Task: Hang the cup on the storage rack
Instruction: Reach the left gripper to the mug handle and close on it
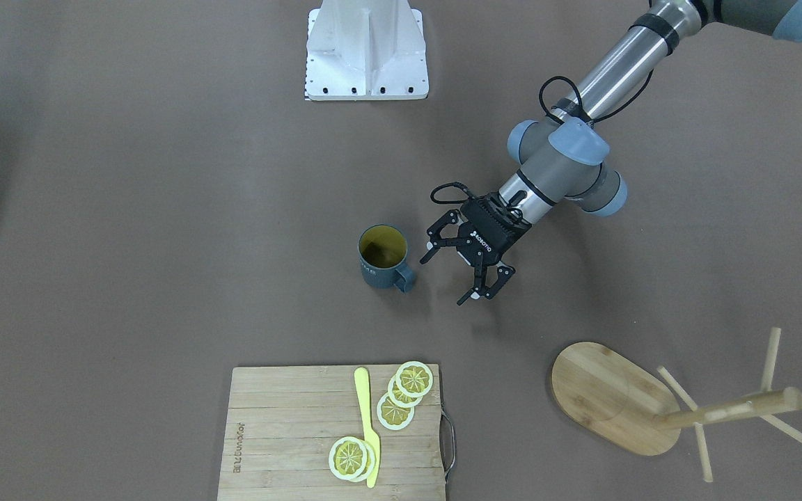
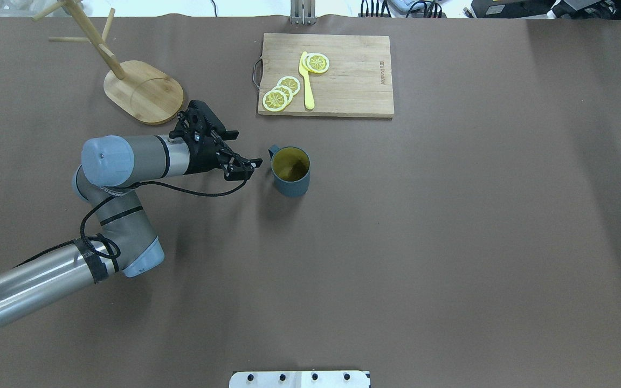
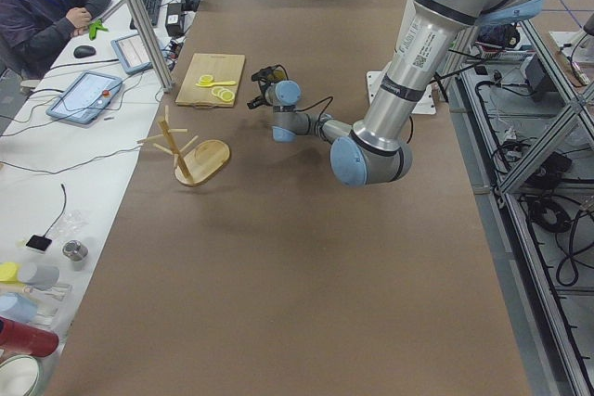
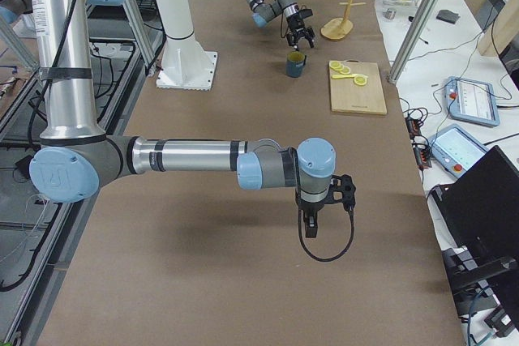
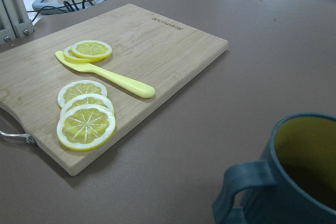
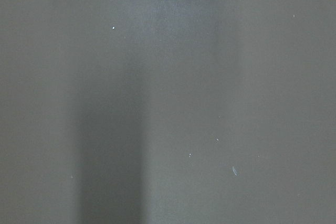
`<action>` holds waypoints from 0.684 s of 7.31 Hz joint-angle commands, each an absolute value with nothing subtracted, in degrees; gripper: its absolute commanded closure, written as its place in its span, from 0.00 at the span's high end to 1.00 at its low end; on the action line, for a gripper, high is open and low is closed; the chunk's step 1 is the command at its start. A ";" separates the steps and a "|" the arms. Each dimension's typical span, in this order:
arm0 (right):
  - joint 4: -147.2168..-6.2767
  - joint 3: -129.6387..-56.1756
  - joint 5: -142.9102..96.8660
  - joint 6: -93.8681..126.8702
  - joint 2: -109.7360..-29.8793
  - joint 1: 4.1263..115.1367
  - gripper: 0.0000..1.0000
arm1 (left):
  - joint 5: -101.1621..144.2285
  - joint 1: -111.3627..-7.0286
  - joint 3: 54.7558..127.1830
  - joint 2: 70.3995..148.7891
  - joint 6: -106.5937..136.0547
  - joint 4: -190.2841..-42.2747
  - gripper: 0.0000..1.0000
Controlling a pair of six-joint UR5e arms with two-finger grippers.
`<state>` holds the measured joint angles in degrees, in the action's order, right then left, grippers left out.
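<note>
The blue-grey cup (image 1: 381, 259) with its yellow-green inside stands upright near the table's middle. It also shows in the overhead view (image 2: 290, 172) and in the left wrist view (image 5: 294, 182). Its handle (image 2: 274, 151) points toward my left gripper. My left gripper (image 1: 445, 278) is open and empty, low over the table, just beside the handle and apart from it; it also shows in the overhead view (image 2: 247, 146). The bamboo storage rack (image 2: 143, 92) stands upright behind the left gripper, its pegs bare. My right gripper (image 4: 312, 223) hovers far from the cup; I cannot tell whether it is open.
A slatted cutting board (image 2: 353, 81) with lemon slices (image 2: 281, 92) and a yellow knife (image 2: 306, 81) lies beyond the cup. The robot's white base (image 1: 366, 49) is at the near edge. An operator (image 3: 42, 6) sits beside the table's far end.
</note>
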<state>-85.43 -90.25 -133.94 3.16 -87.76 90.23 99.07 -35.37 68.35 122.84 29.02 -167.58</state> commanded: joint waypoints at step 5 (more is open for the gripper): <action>-85.34 -90.44 -133.68 3.69 -88.07 90.35 1.00 | 97.82 -34.19 66.10 125.15 29.09 -166.99 0.80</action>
